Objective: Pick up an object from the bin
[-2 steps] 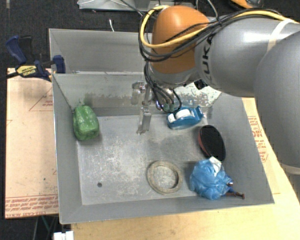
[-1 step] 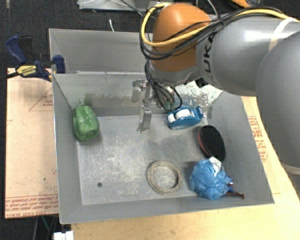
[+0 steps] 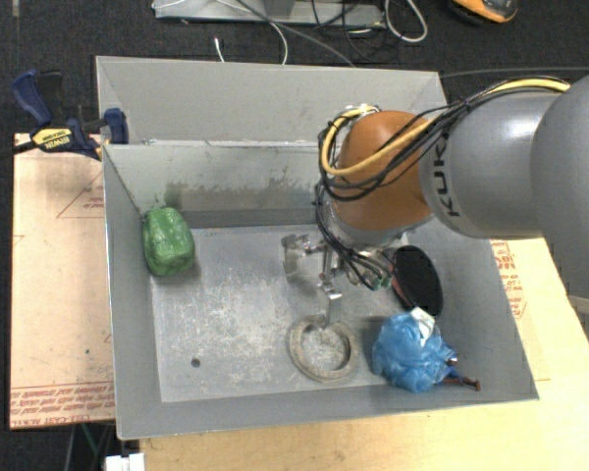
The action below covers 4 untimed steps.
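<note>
My gripper (image 3: 330, 310) hangs below the arm's orange cover near the middle of the bin, its tip just over the far rim of a grey ring-shaped roll (image 3: 322, 349) that lies flat on the bin floor near the front wall. To the right of the roll sits a crumpled blue bag (image 3: 409, 352). Behind the bag, a flat black disc (image 3: 418, 275) lies by the right wall, partly hidden by the cables at the wrist.
A green wrapped lump (image 3: 168, 242) rests in the back left corner against the left wall. The arm comes in from the right and covers the back right part of the bin.
</note>
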Available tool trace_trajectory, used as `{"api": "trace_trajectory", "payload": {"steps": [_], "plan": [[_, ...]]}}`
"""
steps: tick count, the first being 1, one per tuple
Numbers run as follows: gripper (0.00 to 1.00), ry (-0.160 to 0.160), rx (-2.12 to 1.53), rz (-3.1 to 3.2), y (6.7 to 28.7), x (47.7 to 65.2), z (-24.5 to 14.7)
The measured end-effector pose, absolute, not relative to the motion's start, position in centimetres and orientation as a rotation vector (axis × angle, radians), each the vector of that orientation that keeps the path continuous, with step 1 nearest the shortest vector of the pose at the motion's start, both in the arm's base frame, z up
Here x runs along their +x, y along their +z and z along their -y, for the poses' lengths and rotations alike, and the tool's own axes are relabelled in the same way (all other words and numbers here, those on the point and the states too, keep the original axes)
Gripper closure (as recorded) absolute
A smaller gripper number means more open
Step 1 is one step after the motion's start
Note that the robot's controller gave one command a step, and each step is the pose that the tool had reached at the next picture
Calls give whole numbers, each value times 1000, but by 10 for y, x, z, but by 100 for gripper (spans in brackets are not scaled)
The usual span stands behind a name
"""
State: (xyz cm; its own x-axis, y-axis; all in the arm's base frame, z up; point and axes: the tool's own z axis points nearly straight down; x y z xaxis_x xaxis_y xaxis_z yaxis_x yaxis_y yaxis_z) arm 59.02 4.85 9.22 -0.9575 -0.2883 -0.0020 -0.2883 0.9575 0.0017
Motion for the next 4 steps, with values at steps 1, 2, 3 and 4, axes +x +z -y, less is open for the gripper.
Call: {"api": "trace_trajectory", "payload": {"steps": [1, 2, 3, 4], "plan": [[0, 1, -1040, -2953, 153, 575, -16], [0, 12, -1483, -2779, 98, 513, -27], [0, -3, -1673, -2648, 72, 518, -41], [100, 5, -1695, -2640, 70, 521, -22]]}}
